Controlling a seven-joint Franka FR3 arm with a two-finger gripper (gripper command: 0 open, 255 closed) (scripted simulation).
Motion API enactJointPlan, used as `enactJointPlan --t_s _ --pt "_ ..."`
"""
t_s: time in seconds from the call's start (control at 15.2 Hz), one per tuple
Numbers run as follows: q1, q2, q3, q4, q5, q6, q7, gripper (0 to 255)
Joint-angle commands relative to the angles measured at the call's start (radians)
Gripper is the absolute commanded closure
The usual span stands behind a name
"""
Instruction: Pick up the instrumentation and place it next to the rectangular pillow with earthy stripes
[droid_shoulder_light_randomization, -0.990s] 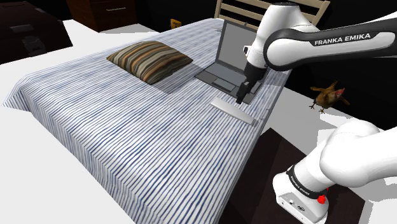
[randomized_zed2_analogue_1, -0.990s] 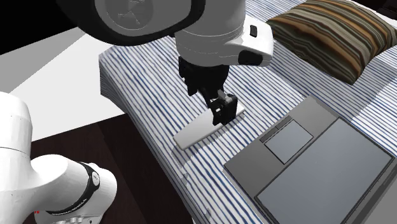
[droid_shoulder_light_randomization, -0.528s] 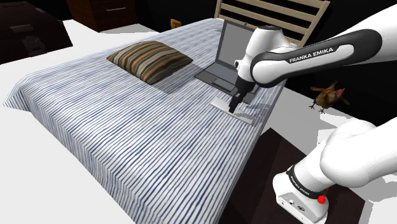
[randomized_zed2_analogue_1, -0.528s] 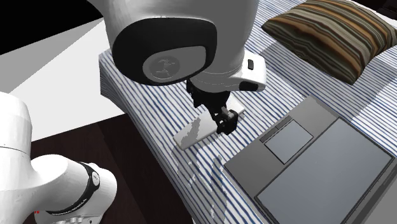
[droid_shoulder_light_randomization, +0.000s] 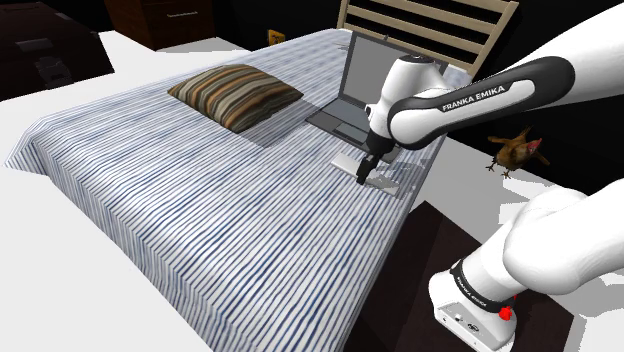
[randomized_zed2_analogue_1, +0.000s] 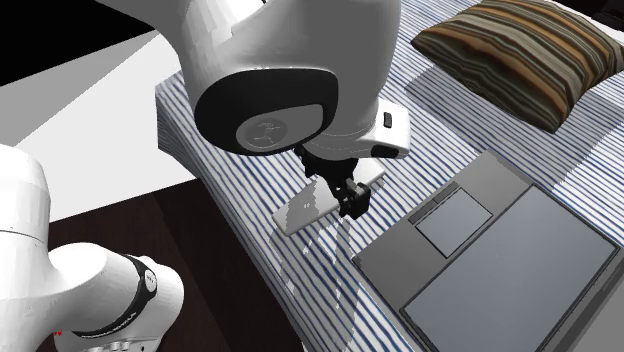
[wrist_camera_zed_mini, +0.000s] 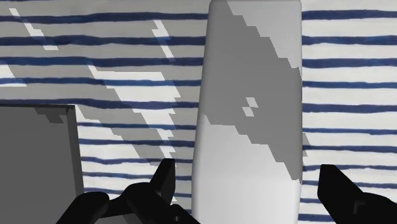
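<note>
while fingers (wrist_camera_zed_mini: 347, 194) stand apart, a white slab (wrist_camera_zed_mini: 251, 127) lies between — on bedding (wrist_camera_zed_mini: 356, 95).

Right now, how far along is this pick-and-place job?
Done: the approach. The gripper is down at the flat grey slab, with open fingers on either side of it, not touching. In hand: the grasp, not yet closed. Left: lifting the slab and carrying it across the striped bed to the brown-striped pillow.

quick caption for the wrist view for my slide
Open end effector straddling a flat grey slab on the blue-striped bedspread, laptop corner beside it.
</note>
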Motion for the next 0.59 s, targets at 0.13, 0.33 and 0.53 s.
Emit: enactJointPlan --t_s 0.13,0.33,0.53 --pt "0.0 0.001 0.0 0.0 0.0 0.001 0.0 0" --pt "0.0 0.001 0.0 0.0 0.0 0.001 0.0 255" --pt "0.0 0.001 0.0 0.0 0.0 0.001 0.0 255"
